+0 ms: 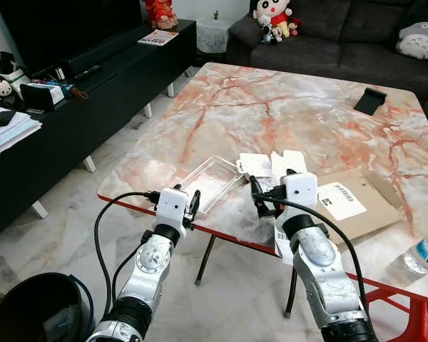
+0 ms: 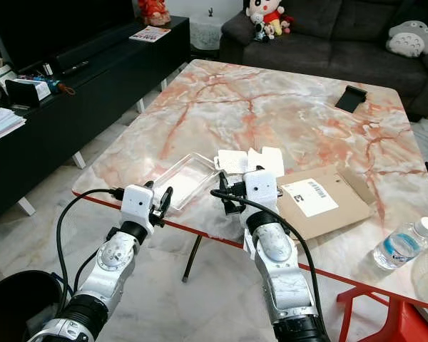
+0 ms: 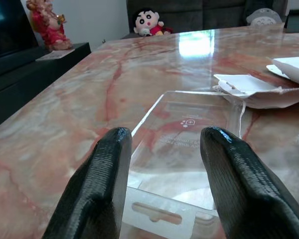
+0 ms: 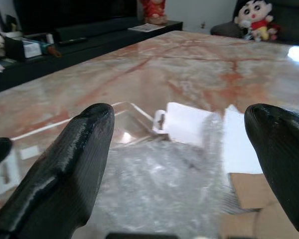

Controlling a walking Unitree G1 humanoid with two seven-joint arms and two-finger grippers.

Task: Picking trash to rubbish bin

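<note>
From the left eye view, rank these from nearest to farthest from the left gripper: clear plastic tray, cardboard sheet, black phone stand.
1. Clear plastic tray, just ahead of the left gripper at the table's near edge.
2. Cardboard sheet, off to the right, past the right gripper.
3. Black phone stand, far right corner of the table.

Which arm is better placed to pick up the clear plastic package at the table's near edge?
Left. The left end effector is open with the clear plastic package lined up between its fingers, while the right end effector faces crinkled wrap beside it.
</note>
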